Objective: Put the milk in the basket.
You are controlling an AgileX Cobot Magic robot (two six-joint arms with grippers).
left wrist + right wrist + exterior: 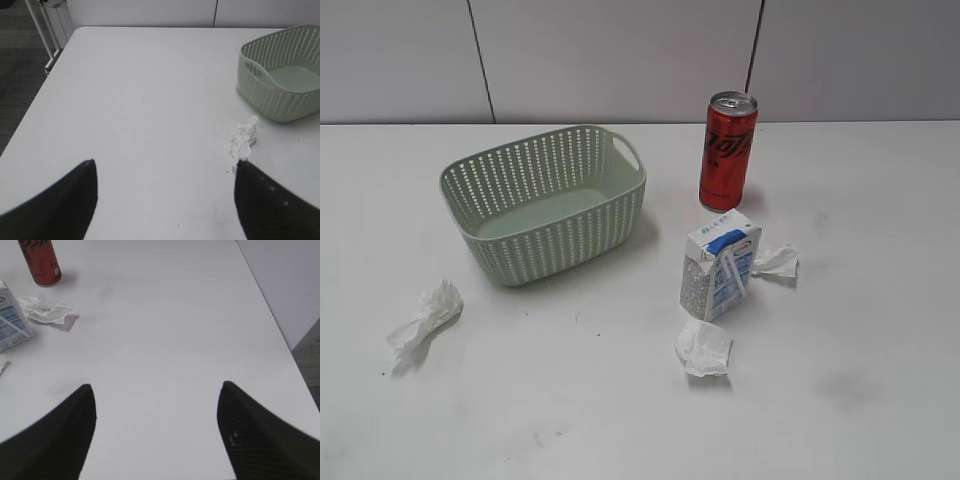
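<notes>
The milk (720, 265) is a small white carton with blue patches, a grey speckled side and a white straw. It stands upright on the white table, right of the basket (545, 200). The pale green perforated basket is empty. In the right wrist view the milk (11, 322) shows at the left edge. In the left wrist view the basket (282, 75) is at the upper right. My left gripper (165, 162) is open and empty over bare table. My right gripper (156, 386) is open and empty, well right of the milk. Neither gripper shows in the exterior view.
A tall red soda can (727, 150) stands behind the milk; it also shows in the right wrist view (40, 262). Crumpled white tissues (423, 318) lie in front of the milk (703, 347), at its right (777, 262) and front left of the basket. The table's left edge (35, 105) and right edge (272, 315) are in view.
</notes>
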